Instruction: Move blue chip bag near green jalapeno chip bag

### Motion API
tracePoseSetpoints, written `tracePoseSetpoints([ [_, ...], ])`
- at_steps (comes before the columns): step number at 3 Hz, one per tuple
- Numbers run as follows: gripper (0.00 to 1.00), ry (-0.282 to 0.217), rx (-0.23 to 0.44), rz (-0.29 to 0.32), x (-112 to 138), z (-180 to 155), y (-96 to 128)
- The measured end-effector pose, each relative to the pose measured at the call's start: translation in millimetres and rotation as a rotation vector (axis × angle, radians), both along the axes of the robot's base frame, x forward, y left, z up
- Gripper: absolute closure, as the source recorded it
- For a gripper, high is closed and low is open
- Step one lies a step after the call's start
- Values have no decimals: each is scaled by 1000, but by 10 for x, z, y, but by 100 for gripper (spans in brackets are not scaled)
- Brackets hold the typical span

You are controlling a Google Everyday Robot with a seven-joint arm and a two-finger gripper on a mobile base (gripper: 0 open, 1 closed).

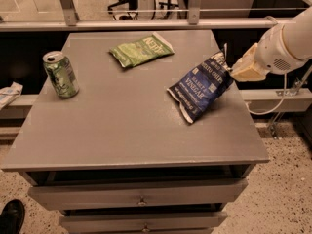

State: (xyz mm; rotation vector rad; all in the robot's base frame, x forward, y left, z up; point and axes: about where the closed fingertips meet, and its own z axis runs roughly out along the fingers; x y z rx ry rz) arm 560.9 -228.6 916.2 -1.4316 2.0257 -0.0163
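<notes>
The blue chip bag [201, 87] is a crinkled navy bag with white lettering at the right side of the grey table [122, 126]. Its upper right end is lifted while its lower left end rests on or just above the table. My gripper [231, 70] comes in from the right on the white arm and is shut on the bag's upper right corner. The green jalapeno chip bag [140, 49] lies flat at the back middle of the table, up and to the left of the blue bag and apart from it.
A green soda can [60, 74] stands upright at the table's left side. A metal rail [131, 25] runs behind the table. Drawers [141, 195] sit under the front edge. A white cable [273, 106] hangs at the right.
</notes>
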Motion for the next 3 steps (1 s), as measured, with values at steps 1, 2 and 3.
tracePoseSetpoints([
  [1, 100, -78, 54, -21, 351, 112, 22],
  [2, 100, -195, 135, -119, 1091, 341, -46],
  [3, 100, -238, 165, -202, 1564, 411, -45],
])
